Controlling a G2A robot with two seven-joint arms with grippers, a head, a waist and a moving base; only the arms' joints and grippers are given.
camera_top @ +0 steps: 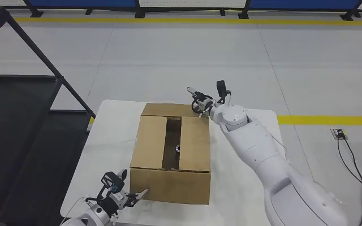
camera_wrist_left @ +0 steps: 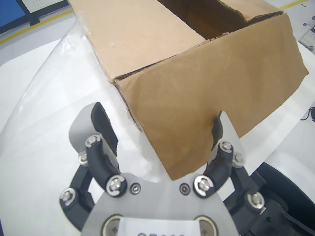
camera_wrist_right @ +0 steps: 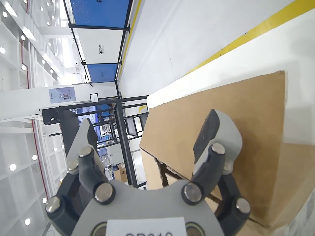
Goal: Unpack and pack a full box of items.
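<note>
A brown cardboard box (camera_top: 172,152) stands in the middle of the white table (camera_top: 116,147). Its two long top flaps lie almost closed with a dark slot (camera_top: 172,144) between them, and something small glints inside. My left gripper (camera_top: 125,192) is open at the box's near left corner, and a hanging end flap (camera_wrist_left: 209,104) dips between its fingers (camera_wrist_left: 103,126). My right gripper (camera_top: 196,101) is open at the box's far right corner, beside the folded-out far end flap (camera_wrist_right: 221,114). The box's contents are mostly hidden.
A dark metal rack (camera_top: 34,113) stands left of the table. The table edge runs close behind the box on the far side (camera_top: 243,111). White table surface (camera_top: 113,164) lies bare left of the box. A yellow floor line (camera_top: 319,120) runs at the right.
</note>
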